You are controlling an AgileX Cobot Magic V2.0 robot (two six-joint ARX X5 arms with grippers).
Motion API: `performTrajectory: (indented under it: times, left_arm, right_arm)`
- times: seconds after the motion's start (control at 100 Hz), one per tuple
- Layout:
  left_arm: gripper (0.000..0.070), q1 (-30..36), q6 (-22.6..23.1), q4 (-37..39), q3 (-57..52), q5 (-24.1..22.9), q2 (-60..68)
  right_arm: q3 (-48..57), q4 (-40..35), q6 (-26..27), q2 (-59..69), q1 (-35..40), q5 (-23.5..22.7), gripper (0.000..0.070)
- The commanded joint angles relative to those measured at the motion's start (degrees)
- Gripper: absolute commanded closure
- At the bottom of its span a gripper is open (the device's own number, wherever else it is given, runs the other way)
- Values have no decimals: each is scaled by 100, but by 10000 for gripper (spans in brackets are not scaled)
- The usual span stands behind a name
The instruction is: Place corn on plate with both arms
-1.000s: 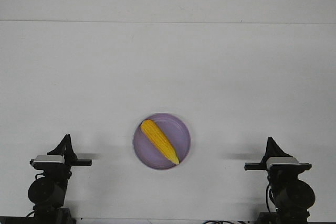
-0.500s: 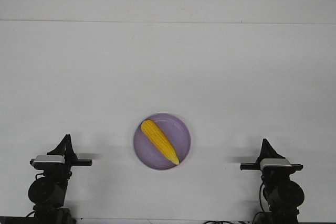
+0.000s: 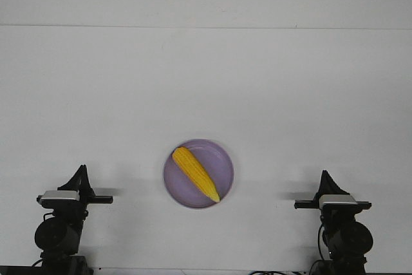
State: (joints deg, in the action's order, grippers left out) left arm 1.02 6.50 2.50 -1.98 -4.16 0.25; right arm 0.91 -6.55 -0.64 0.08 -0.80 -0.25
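While 1 corn (image 3: 196, 174) lies on 1 plate (image 3: 222, 154), 2 grippers closed on nothing.

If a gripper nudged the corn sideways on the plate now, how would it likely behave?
The corn is round-bodied and tapered, so it would probably roll, curving toward its pointed end. It looks stiff, so it should move as one piece. The plate has a raised rim that may stop it, though the light-looking plate might slide too.

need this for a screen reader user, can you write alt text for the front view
A yellow-orange corn cob lies diagonally on a round lavender plate near the front of a plain white table, its pointed end toward the near right rim. Two black robot arms rest apart from it, the left gripper and right gripper each off to its side, holding nothing.
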Motion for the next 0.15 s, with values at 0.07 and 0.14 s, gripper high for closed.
performTrajectory:
  times: [0.07,0.14]
  left_arm:
    - [687,7,31,57,118,9,-9]
    - [686,7,31,57,118,9,-9]
  right_arm:
    - [-17,52,-7,-2,-9,7,690]
    - [-17,52,-7,-2,-9,7,690]
